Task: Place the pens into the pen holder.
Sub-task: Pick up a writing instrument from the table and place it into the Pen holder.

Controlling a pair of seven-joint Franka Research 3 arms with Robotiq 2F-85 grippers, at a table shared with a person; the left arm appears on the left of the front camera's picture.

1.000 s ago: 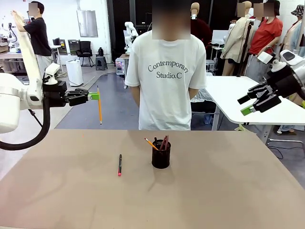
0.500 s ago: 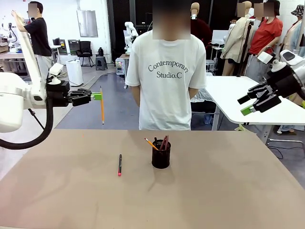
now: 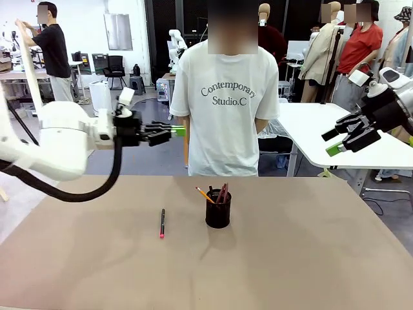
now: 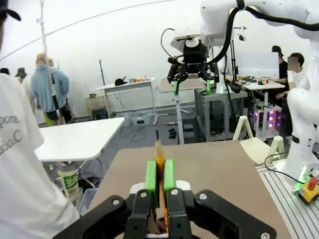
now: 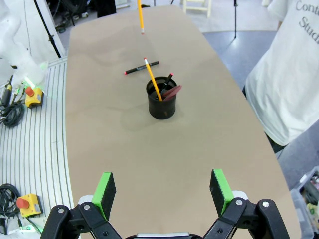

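Robotics lab, open-plan. Evidence: yellow e-stop box [image 5: 31, 95] with a red mushroom button on the floor along the brown table's [image 5: 99, 164] long edge, and a second e-stop box [image 5: 24, 204] further down. Loose cables [image 5: 9, 112] lie beside them on ribbed metal floor plate [image 5: 47, 149]. White robot arm [image 3: 58, 139] is over the table's left edge. Beyond: white worktable [image 3: 322, 129], office chair [image 3: 116, 68], bare grey floor [image 3: 145, 106].

Plain brown table [image 3: 310, 258], matte and level. Near centre, closer to the far edge than the near one: black mesh pen holder [image 3: 218, 210], upright. Toward the left edge from it, apart: black pen [image 3: 162, 223], flat, red tip toward the near edge.
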